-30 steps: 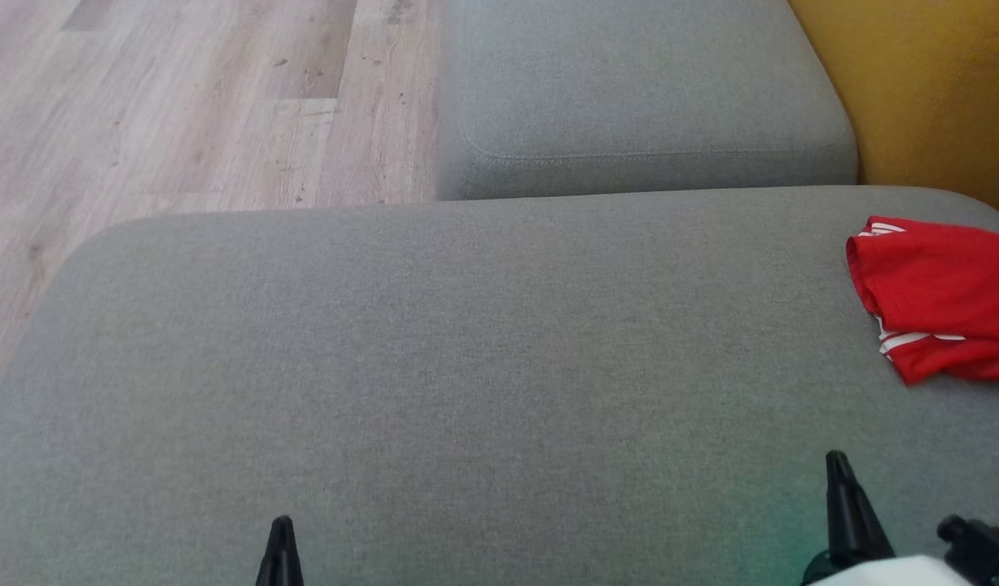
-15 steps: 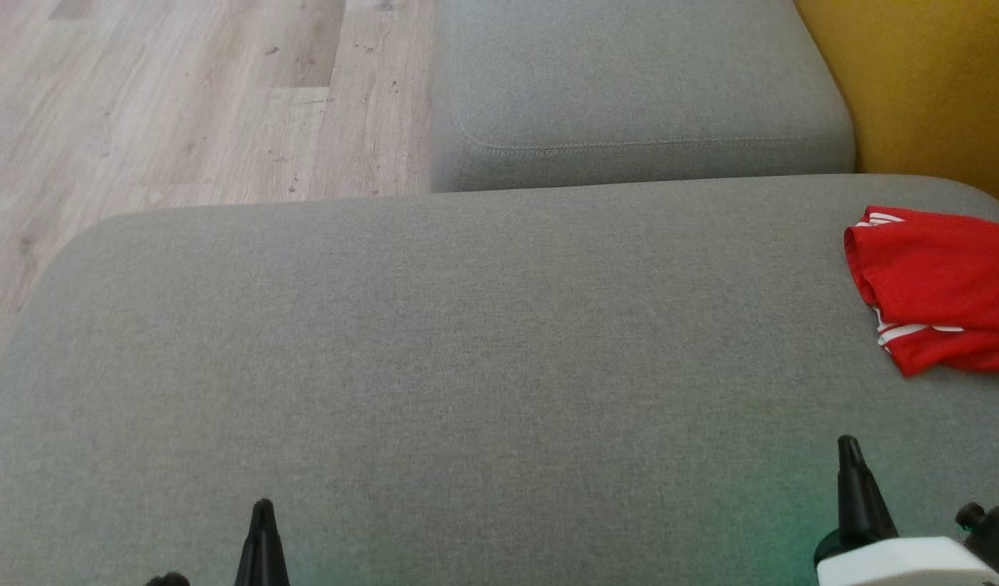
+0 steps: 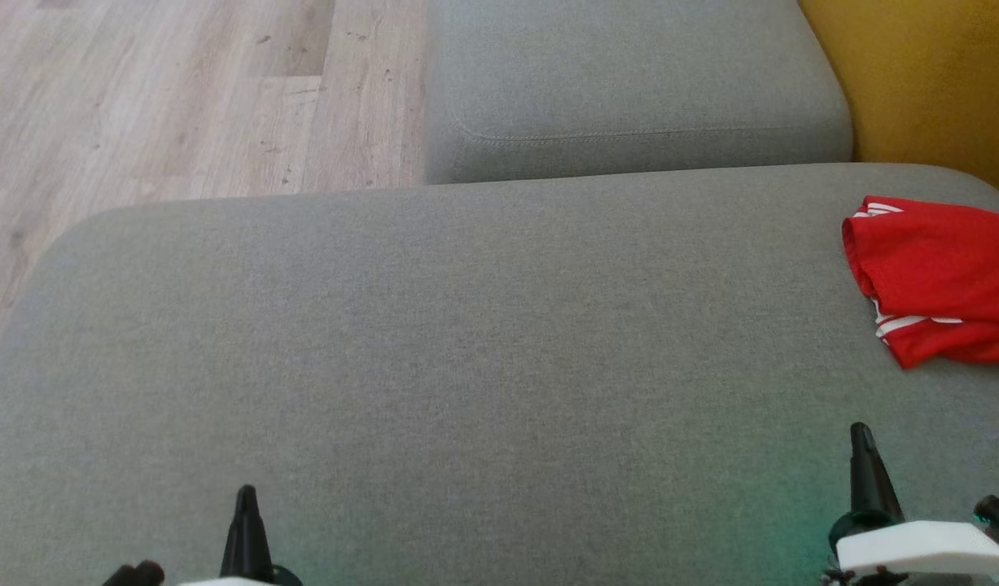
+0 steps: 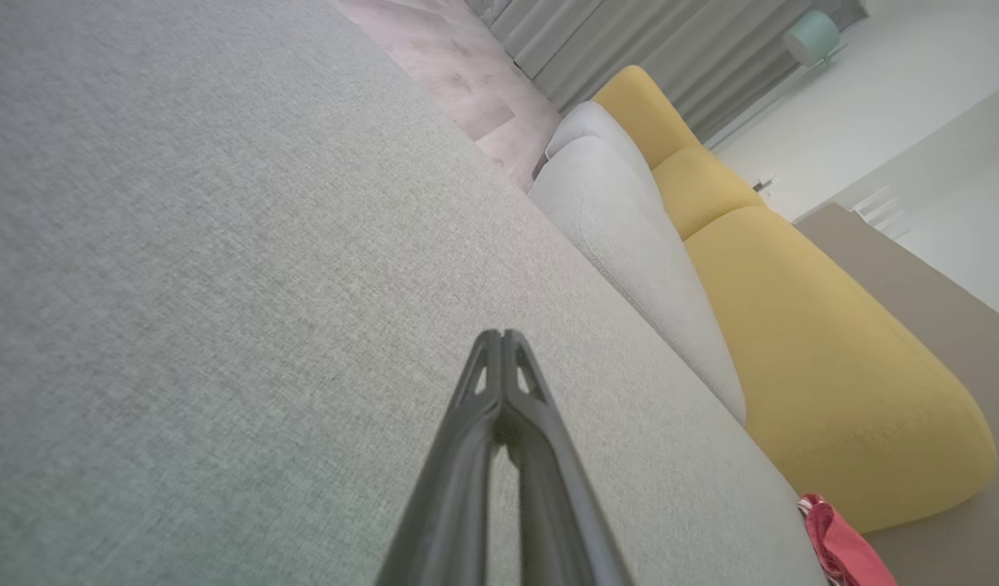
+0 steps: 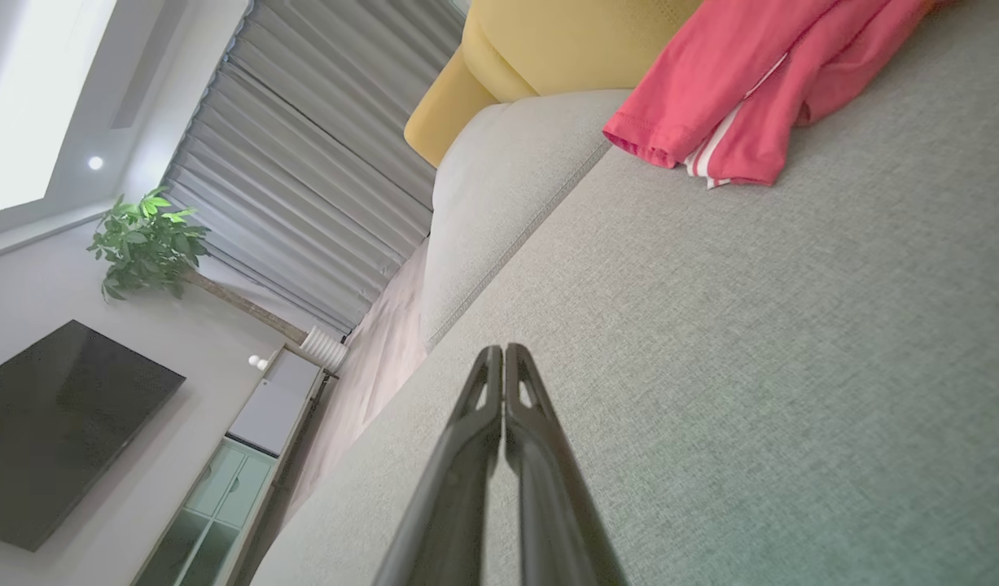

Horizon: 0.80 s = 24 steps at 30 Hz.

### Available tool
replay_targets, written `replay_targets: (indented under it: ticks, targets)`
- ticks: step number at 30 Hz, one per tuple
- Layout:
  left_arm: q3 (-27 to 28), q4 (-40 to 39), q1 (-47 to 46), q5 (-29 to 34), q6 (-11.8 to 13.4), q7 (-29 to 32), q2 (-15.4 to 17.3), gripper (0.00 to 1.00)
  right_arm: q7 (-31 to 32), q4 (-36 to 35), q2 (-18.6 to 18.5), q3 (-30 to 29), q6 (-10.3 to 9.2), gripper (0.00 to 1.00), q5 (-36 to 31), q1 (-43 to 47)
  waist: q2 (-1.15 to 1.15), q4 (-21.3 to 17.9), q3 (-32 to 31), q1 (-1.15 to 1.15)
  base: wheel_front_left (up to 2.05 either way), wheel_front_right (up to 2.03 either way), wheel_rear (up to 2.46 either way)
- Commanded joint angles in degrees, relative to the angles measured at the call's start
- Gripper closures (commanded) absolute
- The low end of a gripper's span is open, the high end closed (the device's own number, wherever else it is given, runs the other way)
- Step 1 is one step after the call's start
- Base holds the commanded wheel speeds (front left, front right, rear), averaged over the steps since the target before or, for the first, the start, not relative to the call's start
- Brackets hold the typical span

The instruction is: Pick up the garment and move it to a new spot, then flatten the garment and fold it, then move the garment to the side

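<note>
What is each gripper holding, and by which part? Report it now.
Nothing is held. The left gripper and the right gripper are both shut and empty over the grey cushion; the red garment lies apart from them, at the cushion's right edge.

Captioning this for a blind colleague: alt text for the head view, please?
A bunched red fabric garment with white stripes lies at the right edge of a broad grey fabric sofa seat, apart from both grippers. The shut left gripper and shut right gripper rise from the bottom edge; pale wood flooring and a mustard-yellow backrest lie beyond.
</note>
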Motion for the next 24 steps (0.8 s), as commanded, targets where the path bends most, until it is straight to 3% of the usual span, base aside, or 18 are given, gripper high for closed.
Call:
replay_targets:
  ticks: [1,24]
  targets:
    - [2.00,-1.57,-3.85,-1.39,-0.42,0.14,0.63,1.00,0.31,-1.49,-0.40,0.09,-0.02,1.00,1.47,-4.00,0.00,-0.04,0.08,0.00,0.00,0.00,0.00]
    - [5.87,-0.30,-7.99,-16.23,-2.82,3.90,0.71,1.00,4.11,-0.89,-0.32,-1.75,-0.03,1.00,16.12,-7.51,0.00,-0.85,1.67,0.00,0.00,0.00,0.00]
